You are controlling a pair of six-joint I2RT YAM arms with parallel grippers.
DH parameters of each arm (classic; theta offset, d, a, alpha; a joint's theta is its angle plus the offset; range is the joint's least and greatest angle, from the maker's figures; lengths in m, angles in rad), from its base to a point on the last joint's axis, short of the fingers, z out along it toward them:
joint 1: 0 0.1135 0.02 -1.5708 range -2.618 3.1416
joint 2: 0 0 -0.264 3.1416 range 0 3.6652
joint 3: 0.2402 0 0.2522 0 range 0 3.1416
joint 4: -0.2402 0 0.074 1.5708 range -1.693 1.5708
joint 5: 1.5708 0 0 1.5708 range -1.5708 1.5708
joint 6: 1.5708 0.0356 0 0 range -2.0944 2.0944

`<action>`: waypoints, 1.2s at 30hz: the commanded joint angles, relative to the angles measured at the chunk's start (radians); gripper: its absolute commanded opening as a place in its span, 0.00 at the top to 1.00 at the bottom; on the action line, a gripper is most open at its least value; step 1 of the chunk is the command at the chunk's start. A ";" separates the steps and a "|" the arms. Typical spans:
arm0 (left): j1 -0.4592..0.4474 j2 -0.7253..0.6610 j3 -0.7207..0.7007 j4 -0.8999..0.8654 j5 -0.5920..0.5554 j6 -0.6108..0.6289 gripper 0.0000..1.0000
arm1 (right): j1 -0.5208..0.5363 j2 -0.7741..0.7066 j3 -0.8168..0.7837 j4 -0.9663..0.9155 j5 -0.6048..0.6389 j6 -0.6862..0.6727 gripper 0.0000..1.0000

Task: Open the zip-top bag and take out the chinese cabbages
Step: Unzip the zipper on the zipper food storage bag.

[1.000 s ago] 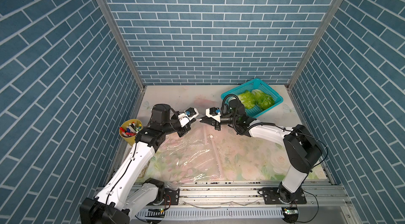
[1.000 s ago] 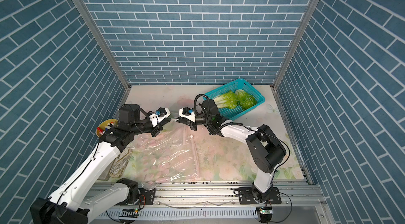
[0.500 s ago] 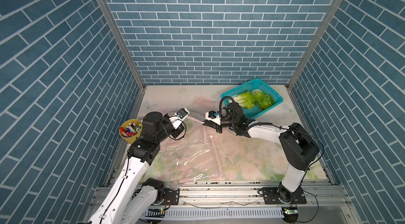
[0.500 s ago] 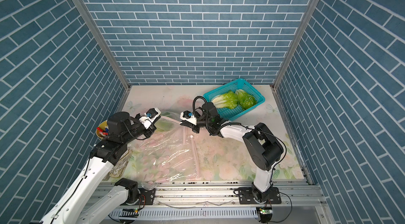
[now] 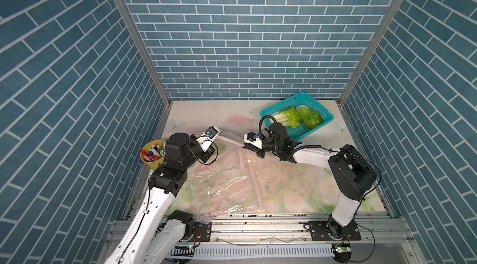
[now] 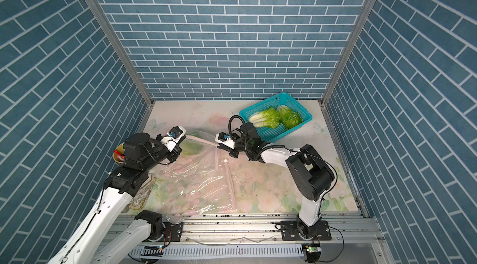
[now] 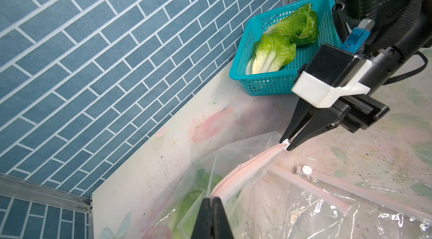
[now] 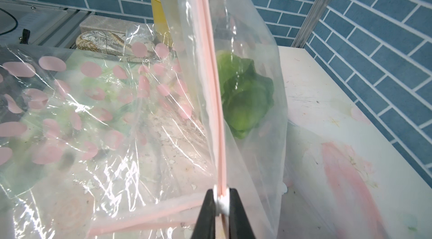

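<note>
Left tool (image 7: 212, 200) and right tool (image 8: 221, 199) pinch zip-top bag (image 8: 245, 27).

a table (image 5: 296, 188) under a pale floral cover fills the floor of a booth walled with blue brick panels (image 5: 245, 43), with aluminium posts (image 5: 134, 35) in the far corners. a teal mesh basket (image 5: 316, 129) stands at the far right corner of the table, set at an angle to the walls. a yellow cup (image 5: 152, 163) holding coloured markers (image 5: 152, 153) sits by the left wall. a clear bag printed with pink dots (image 5: 219, 185) lies flat and crinkled across the middle of the table, its white slider (image 7: 307, 170) at one end of a pink zip strip. a patterned pouch (image 6: 143, 193) lies at the left edge, and a metal rail (image 5: 258, 226) runs along the near side
</note>
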 commanded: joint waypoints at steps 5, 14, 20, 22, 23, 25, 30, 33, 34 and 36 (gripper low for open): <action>0.016 -0.032 0.003 0.074 -0.019 -0.019 1.00 | -0.042 0.038 -0.043 -0.056 0.085 -0.054 0.92; 0.013 0.011 0.029 -0.048 0.189 0.024 1.00 | -0.043 -0.016 -0.082 -0.019 0.169 -0.001 0.52; -0.040 0.040 0.018 -0.118 0.198 0.017 1.00 | -0.041 -0.121 -0.094 -0.064 0.164 0.148 0.56; -0.065 0.045 0.009 -0.130 0.186 0.009 1.00 | -0.040 -0.157 -0.094 -0.080 0.158 0.217 0.62; -0.076 0.046 0.003 -0.132 0.180 0.004 1.00 | -0.037 -0.172 -0.094 -0.092 0.154 0.244 0.66; -0.092 0.046 -0.006 -0.135 0.175 -0.002 1.00 | -0.029 -0.199 -0.096 -0.114 0.147 0.265 0.74; -0.120 0.046 -0.012 -0.139 0.163 -0.006 1.00 | 0.003 -0.219 -0.098 -0.169 0.133 0.279 0.80; -0.124 0.050 -0.012 -0.134 0.163 -0.008 1.00 | 0.018 -0.203 -0.095 -0.177 0.136 0.305 0.87; -0.126 0.051 -0.012 -0.134 0.163 -0.009 1.00 | 0.021 -0.197 -0.096 -0.174 0.136 0.316 0.88; -0.126 0.053 -0.012 -0.135 0.163 -0.011 1.00 | 0.030 -0.186 -0.101 -0.160 0.148 0.341 0.91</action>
